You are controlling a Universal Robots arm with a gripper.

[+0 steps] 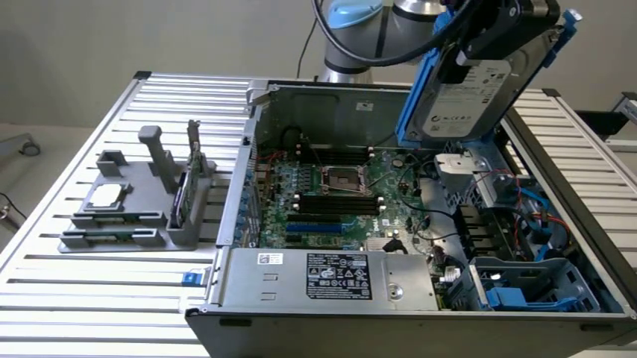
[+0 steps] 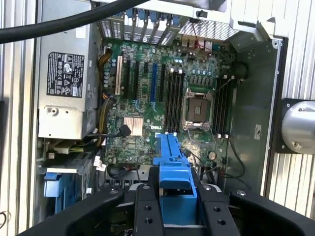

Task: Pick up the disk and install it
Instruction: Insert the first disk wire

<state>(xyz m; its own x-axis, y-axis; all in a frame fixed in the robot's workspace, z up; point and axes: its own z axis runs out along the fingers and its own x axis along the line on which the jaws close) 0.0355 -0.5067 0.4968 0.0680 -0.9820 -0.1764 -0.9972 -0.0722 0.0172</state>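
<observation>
The gripper is pinching the disk, its two black fingers pressing against either side of the bright blue carrier. In the exterior view the disk is hanging tilted in the air, white label facing the camera, over the far corner of the open computer case on the exterior view's right, clear of everything inside it. The wrist view is looking down past the carrier's blue end onto the motherboard, where the empty CPU socket is sitting among black memory slots. The power supply with its printed label is lying along the case's near edge, and a blue plastic drive bay is sitting in the near corner on the exterior view's right. On the slatted aluminium table, beside the case on the exterior view's left, a grey fixture is holding a small square chip and an upright circuit card
</observation>
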